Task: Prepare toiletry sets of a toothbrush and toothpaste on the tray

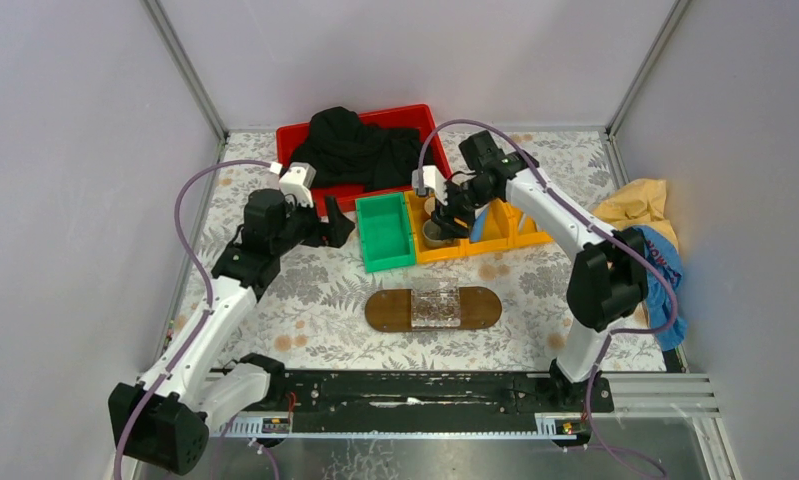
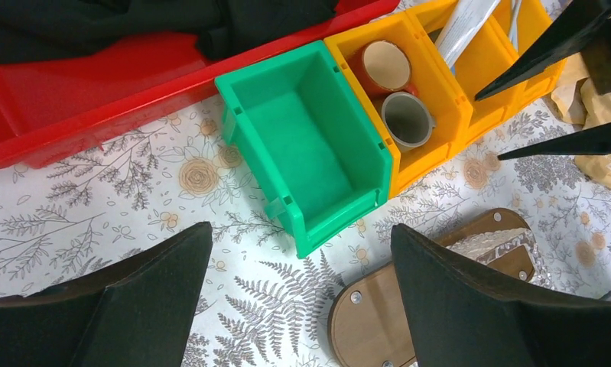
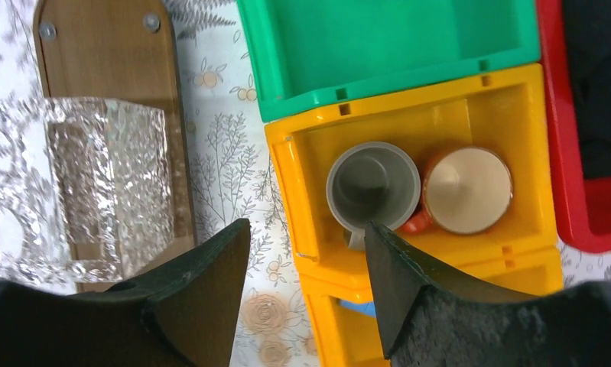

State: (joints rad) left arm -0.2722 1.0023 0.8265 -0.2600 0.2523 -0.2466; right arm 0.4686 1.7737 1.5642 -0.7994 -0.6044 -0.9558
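Note:
The dark-brown oval tray [image 1: 387, 311] lies at the table's middle front; its end shows in the left wrist view [image 2: 378, 313] and right wrist view [image 3: 107, 69]. A silvery-white toothpaste tube [image 2: 466, 23] leans in the second yellow bin, and a thin pale toothbrush stick [image 2: 514, 19] is in the bin beside it. A bit of blue toothpaste [image 3: 355, 307] shows in a yellow bin below my right fingers. My left gripper [image 1: 337, 226] [image 2: 300, 229] is open and empty, above the table left of the green bin. My right gripper [image 1: 443, 222] [image 3: 307, 237] is open and empty over the yellow bins' front edge.
A clear ribbed plastic box [image 1: 436, 303] [image 3: 73, 191] stands on the tray. The green bin [image 1: 385, 230] is empty. The first yellow bin [image 3: 302, 153] holds a grey cup [image 3: 373, 186] and an orange cup [image 3: 467, 189]. A red bin [image 1: 295, 135] with black cloth is behind. Cloths [image 1: 645, 205] lie at the right.

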